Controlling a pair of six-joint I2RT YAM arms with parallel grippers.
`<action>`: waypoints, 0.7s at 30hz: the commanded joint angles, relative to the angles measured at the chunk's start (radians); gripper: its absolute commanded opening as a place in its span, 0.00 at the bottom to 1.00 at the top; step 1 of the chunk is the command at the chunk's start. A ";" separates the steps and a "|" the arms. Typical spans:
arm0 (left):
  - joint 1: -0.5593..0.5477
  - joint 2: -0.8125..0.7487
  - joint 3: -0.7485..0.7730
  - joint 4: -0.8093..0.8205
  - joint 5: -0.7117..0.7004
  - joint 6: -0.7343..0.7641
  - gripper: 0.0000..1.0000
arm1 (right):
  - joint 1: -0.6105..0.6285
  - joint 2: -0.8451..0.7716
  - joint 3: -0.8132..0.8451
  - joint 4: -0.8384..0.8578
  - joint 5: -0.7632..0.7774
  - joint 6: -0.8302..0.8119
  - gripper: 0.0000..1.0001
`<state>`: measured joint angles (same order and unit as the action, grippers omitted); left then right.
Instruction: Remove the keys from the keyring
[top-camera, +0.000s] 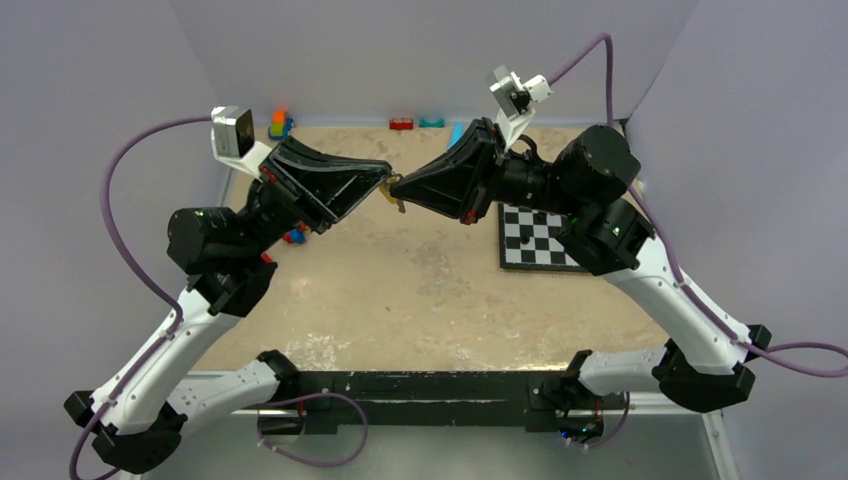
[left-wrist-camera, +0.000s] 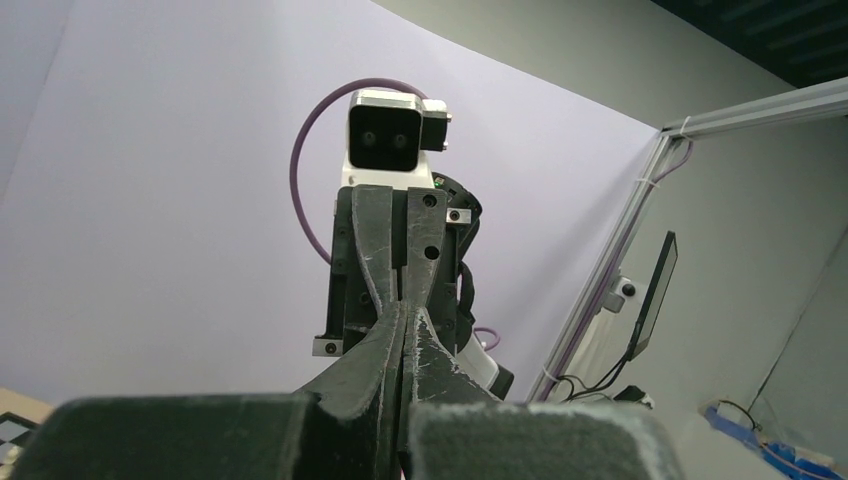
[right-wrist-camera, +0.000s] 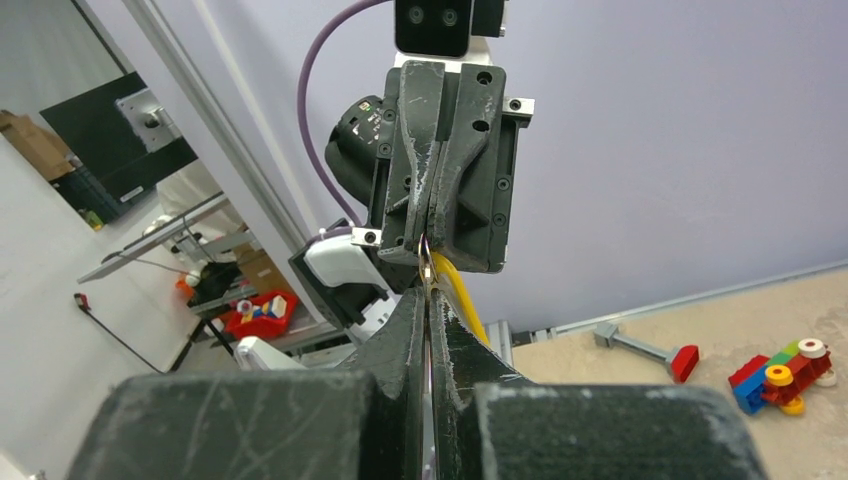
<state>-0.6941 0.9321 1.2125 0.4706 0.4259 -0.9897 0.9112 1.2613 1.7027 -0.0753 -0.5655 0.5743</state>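
Observation:
Both grippers are raised above the table, tip to tip. My left gripper (top-camera: 384, 180) is shut, and my right gripper (top-camera: 406, 188) is shut on a thin silver piece. In the right wrist view the small silver keyring (right-wrist-camera: 427, 258) bridges the gap between my right fingertips (right-wrist-camera: 445, 325) and the left gripper (right-wrist-camera: 430, 232). The yellow key (right-wrist-camera: 462, 300) hangs from the ring beside the right finger, and it shows below the tips in the top view (top-camera: 398, 203). In the left wrist view the left gripper (left-wrist-camera: 402, 335) is shut against the right one, and the key and ring are hidden.
A black-and-white checkerboard (top-camera: 535, 238) lies under the right arm. Toy blocks (top-camera: 280, 125), a red piece (top-camera: 402, 124), a teal piece (top-camera: 432, 122) and a light-blue cylinder (top-camera: 456, 133) line the back edge. More blocks (top-camera: 294, 237) lie under the left arm.

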 joint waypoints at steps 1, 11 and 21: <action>-0.008 -0.003 -0.010 0.042 -0.053 -0.032 0.00 | 0.010 0.005 -0.025 -0.015 0.000 -0.005 0.00; -0.007 -0.026 -0.062 0.078 -0.118 -0.063 0.00 | 0.010 -0.012 -0.043 -0.014 0.006 -0.020 0.00; -0.008 -0.030 -0.020 -0.025 -0.076 -0.005 0.00 | 0.009 -0.033 0.033 -0.163 0.062 -0.111 0.57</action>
<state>-0.6960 0.9043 1.1530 0.4629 0.3462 -1.0260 0.9173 1.2537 1.6775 -0.1673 -0.5392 0.5224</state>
